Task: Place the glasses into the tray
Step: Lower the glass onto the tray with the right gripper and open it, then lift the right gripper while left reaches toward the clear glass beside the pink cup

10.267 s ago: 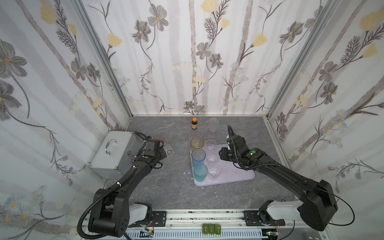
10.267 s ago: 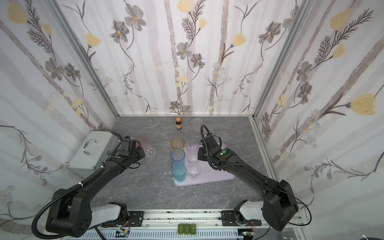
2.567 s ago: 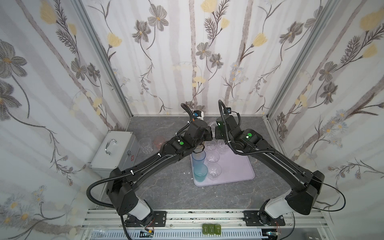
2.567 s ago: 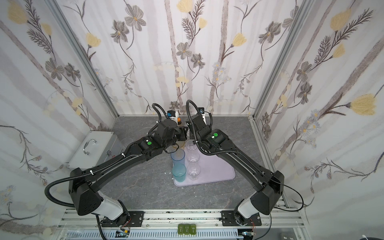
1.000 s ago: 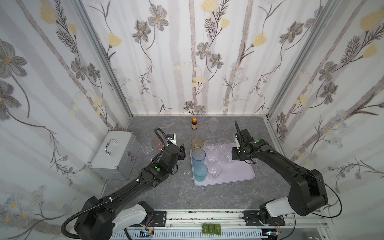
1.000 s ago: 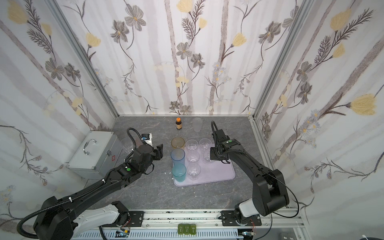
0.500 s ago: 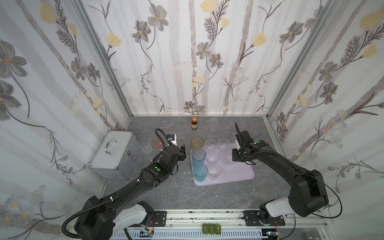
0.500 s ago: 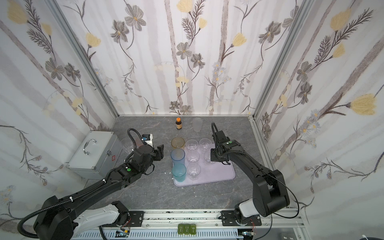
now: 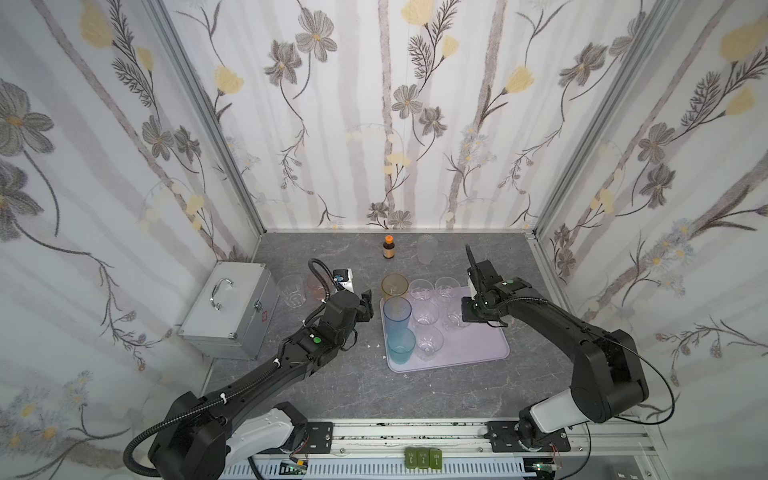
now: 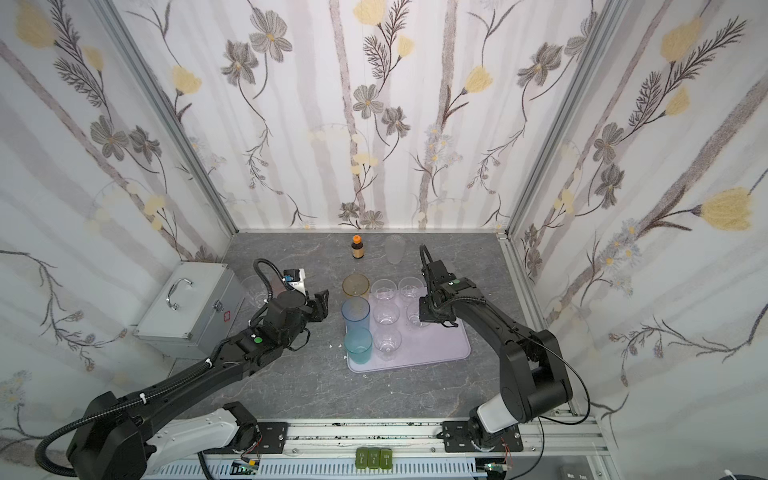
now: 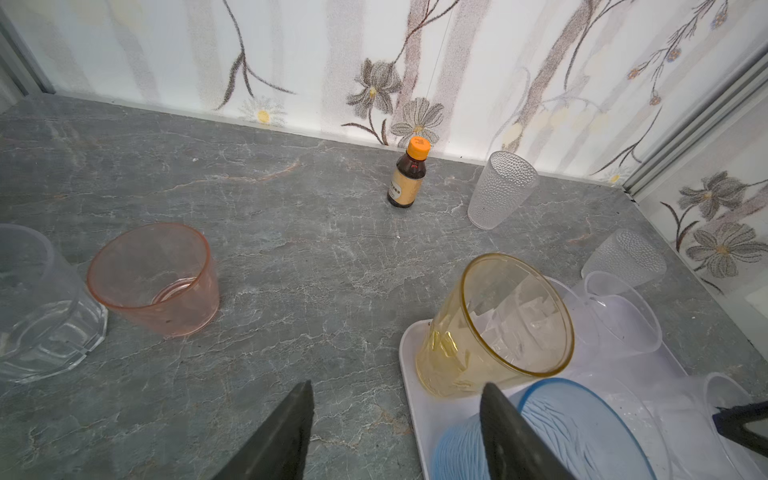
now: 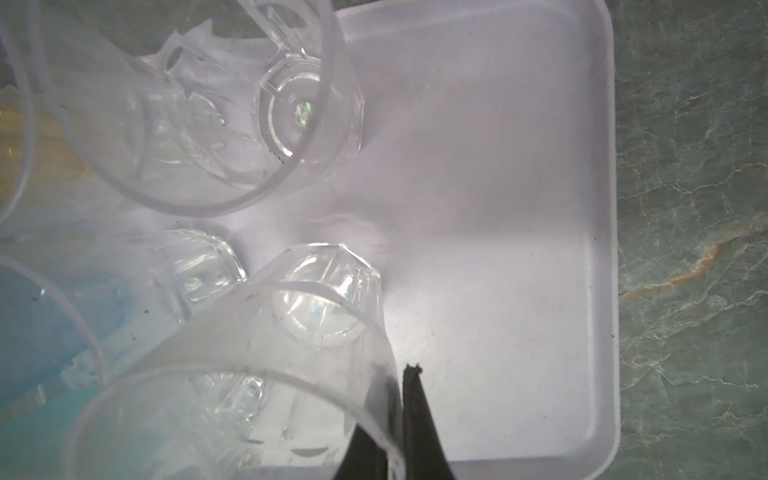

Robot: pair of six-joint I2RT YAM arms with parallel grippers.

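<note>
The pale lilac tray (image 9: 478, 353) (image 10: 440, 353) holds an amber glass (image 9: 395, 284) (image 11: 498, 324), a blue glass (image 9: 397, 311), a teal glass (image 9: 401, 345) and several clear faceted glasses. My right gripper (image 9: 467, 312) (image 10: 424, 313) (image 12: 400, 374) is shut on the wall of one clear glass (image 9: 455, 316) (image 12: 320, 307) that stands upright in the tray, one finger inside and one outside. My left gripper (image 9: 368, 301) (image 10: 320, 301) (image 11: 397, 386) is open and holds nothing, just left of the tray's far corner. A pink glass (image 9: 313, 286) (image 11: 158, 278), a clear glass (image 9: 291, 289) and a frosted glass (image 9: 426, 248) (image 11: 500, 189) stand on the table.
A silver metal case (image 9: 228, 311) with a handle sits at the left. A small brown bottle (image 9: 388, 247) (image 11: 409, 176) with an orange cap stands near the back wall. Another frosted tumbler (image 11: 623, 257) sits behind the tray's far right corner. Walls close in the back and both sides.
Over the last second my left gripper has stayed almost where it was, still open. The right gripper stays shut on the clear glass and has moved a little to the left with it.
</note>
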